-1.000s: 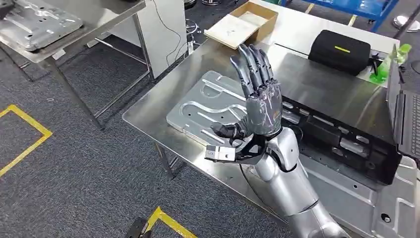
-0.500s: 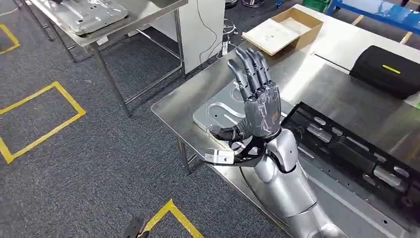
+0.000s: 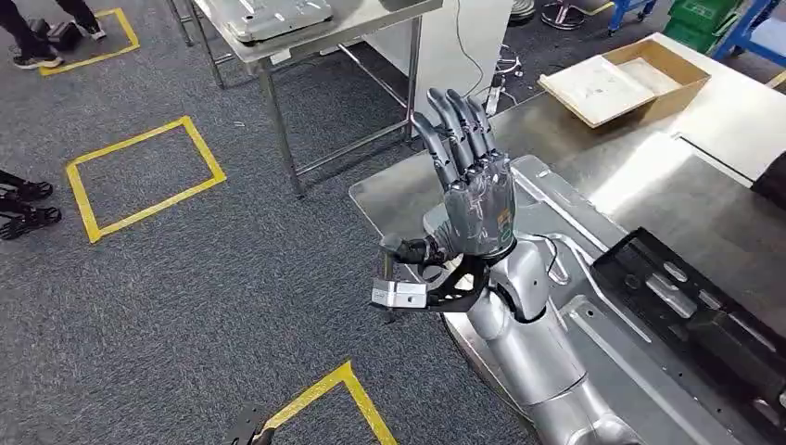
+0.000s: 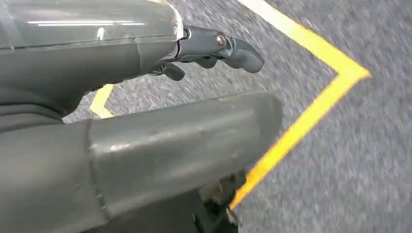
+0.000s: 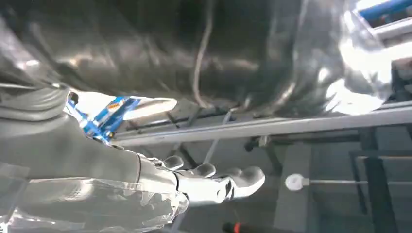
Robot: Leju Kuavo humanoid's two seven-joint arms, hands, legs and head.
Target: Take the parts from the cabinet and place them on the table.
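My right hand (image 3: 473, 195) is raised above the near corner of the steel table (image 3: 667, 176), fingers straight up and apart, holding nothing. Under and behind that arm a pressed grey metal plate (image 3: 565, 209) lies flat on the table. A black slotted part (image 3: 704, 315) lies to its right. In the right wrist view the right hand (image 5: 160, 189) is bare against overhead beams. My left hand (image 4: 145, 145) hangs over grey carpet with yellow tape, its fingers (image 4: 233, 51) loosely extended and holding nothing. Another grey metal plate (image 3: 269, 14) lies on a second steel table at the top.
An open cardboard box (image 3: 630, 79) sits at the table's far end. Yellow tape squares (image 3: 139, 176) mark the carpet to the left. A robot's feet (image 3: 28, 209) stand at the left edge and a person's shoes at the top left corner. A white cabinet panel (image 3: 463, 37) stands behind the second table.
The camera has swung left, so the table and box have slid right and more floor shows. My right hand stays raised and bare.
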